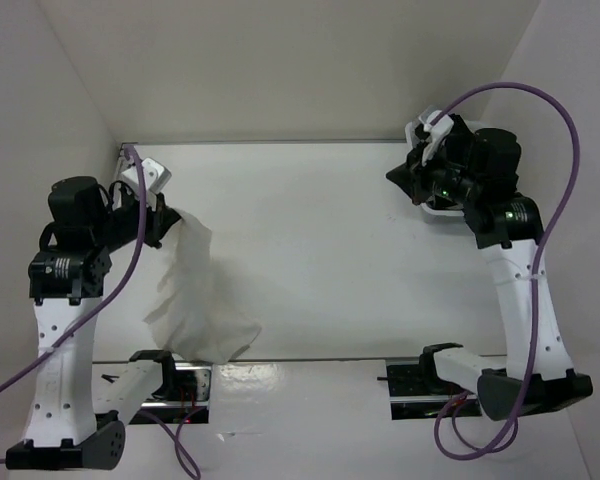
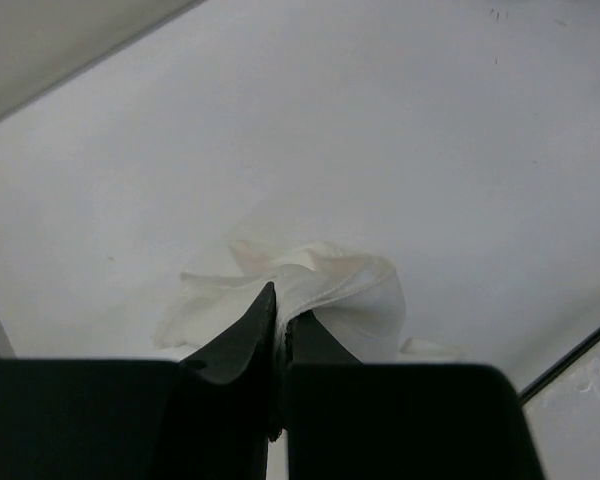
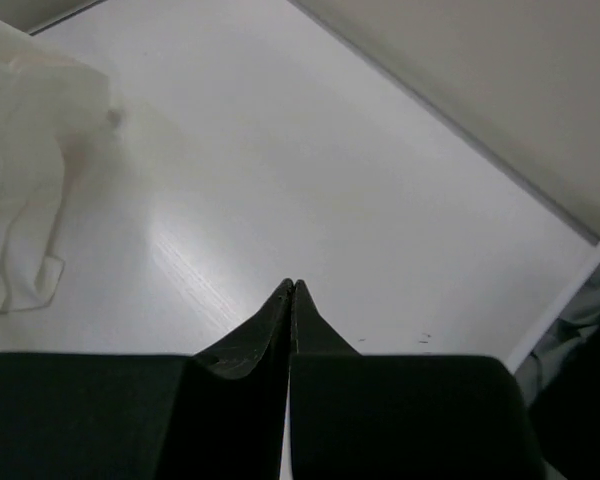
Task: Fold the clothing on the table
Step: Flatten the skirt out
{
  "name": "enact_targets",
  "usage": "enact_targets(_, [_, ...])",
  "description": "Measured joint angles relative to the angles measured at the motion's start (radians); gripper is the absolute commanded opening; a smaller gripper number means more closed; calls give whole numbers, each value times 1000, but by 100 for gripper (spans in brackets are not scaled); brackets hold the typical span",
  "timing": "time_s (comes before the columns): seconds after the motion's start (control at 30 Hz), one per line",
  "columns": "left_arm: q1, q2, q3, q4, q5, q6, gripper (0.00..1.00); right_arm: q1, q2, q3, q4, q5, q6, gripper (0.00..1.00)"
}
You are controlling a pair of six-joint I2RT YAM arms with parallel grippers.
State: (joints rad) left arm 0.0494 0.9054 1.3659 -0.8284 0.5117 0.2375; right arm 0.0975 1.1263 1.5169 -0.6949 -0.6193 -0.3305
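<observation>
The clothing (image 1: 195, 295), a white pleated skirt, hangs in a bunch from my left gripper (image 1: 170, 222) at the table's left side, its lower end resting crumpled near the front edge. In the left wrist view the gripper (image 2: 280, 300) is shut on a hemmed fold of the clothing (image 2: 350, 290). Over the far right of the table (image 1: 320, 230), my right gripper (image 1: 395, 177) is raised; its fingers (image 3: 293, 287) are shut with nothing between them. The right wrist view also catches the clothing (image 3: 25, 160) at its far left.
A small white basket (image 1: 438, 212) sits under the right arm at the table's right edge, with grey and dark fabric (image 3: 580, 320) inside it. A metal rail (image 1: 310, 360) runs along the near edge. Walls close in behind and to the left.
</observation>
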Motion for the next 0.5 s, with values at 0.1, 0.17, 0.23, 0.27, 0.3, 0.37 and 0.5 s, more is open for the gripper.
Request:
enact_targets(0.1, [0, 28, -47, 11, -3, 0, 0, 0, 49, -74, 14, -41, 2, 0])
enact_targets(0.17, [0, 61, -86, 21, -9, -1, 0, 0, 103, -117, 22, -57, 7, 0])
enact_targets(0.23, [0, 105, -103, 24, -12, -2, 0, 0, 165, -145, 24, -58, 12, 0])
enact_targets(0.27, [0, 132, -106, 29, -13, -2, 0, 0, 191, -152, 27, -56, 16, 0])
enact_targets(0.3, [0, 161, -105, 37, -14, -3, 0, 0, 216, -155, 30, -50, 19, 0])
enact_targets(0.37, [0, 230, -87, 39, -14, -3, 0, 0, 250, -159, 43, -37, 23, 0])
enact_targets(0.5, [-23, 435, 62, 29, 1, -2, 0, 0, 264, -161, 71, -2, 27, 0])
